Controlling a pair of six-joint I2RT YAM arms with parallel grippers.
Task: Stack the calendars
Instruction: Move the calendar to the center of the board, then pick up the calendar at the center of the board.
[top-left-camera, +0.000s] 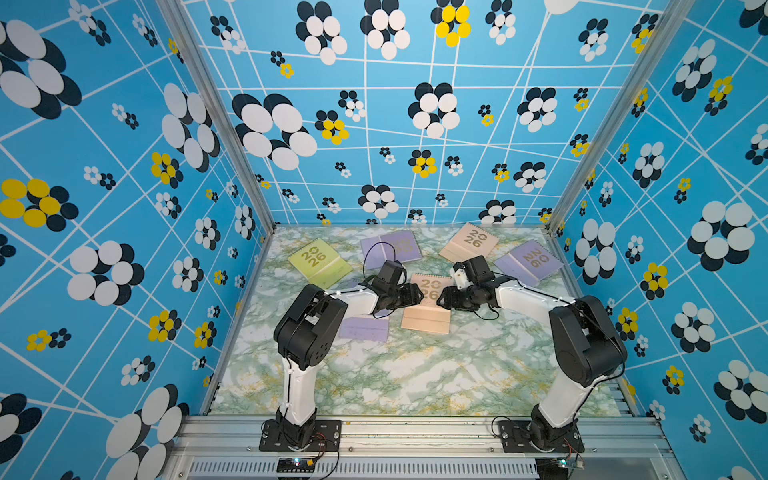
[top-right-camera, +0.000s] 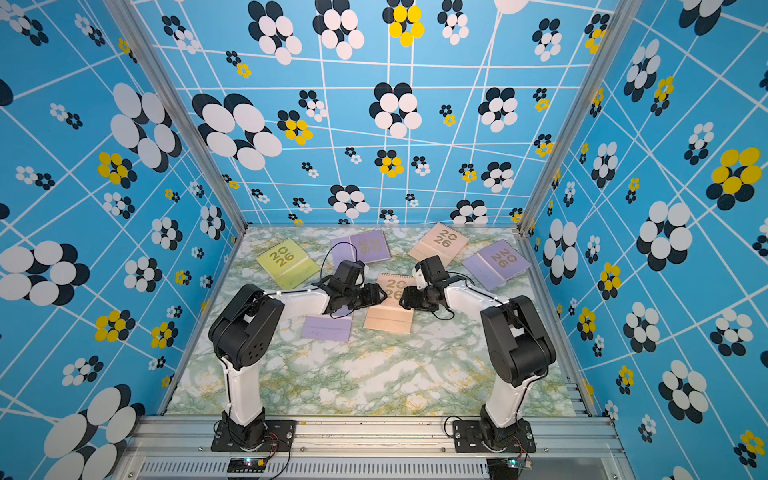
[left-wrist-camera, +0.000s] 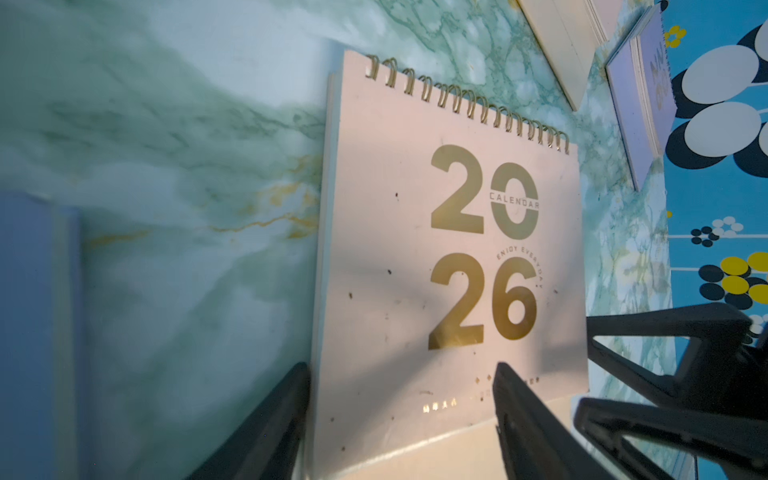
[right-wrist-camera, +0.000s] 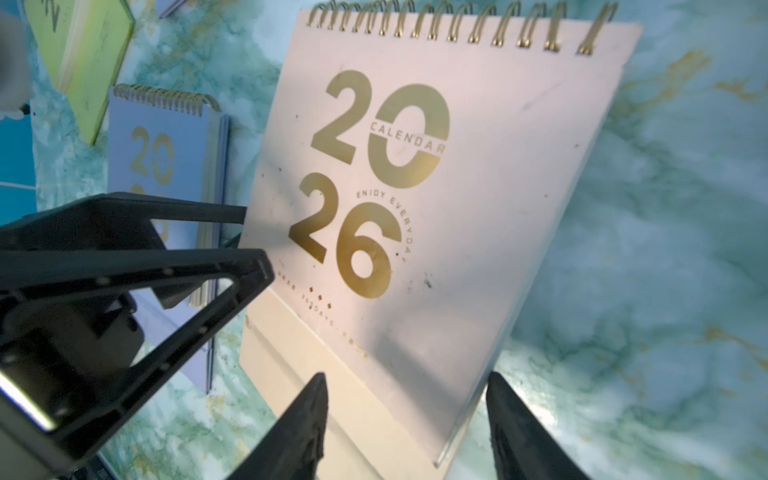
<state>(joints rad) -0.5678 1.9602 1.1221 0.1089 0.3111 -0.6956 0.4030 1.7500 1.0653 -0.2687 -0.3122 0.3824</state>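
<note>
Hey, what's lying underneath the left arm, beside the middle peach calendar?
A flat lilac spiral-bound calendar on the green marbled table. In both top views only its plain near part shows; the left arm covers its far end. The right wrist view shows its ring-bound end.

- Front half of the counter (top-left-camera: 415, 374) is bare: free passage.
- Left pincer (top-left-camera: 417, 296) and right pincer (top-left-camera: 444, 300) face each other closely over the middle peach calendar (top-left-camera: 428, 322).
- Lilac calendar (top-left-camera: 363, 328) lies near its left side.

Green-veined marble tabletop (top-left-camera: 395, 374), blue floral walls (top-left-camera: 415, 124)
</note>
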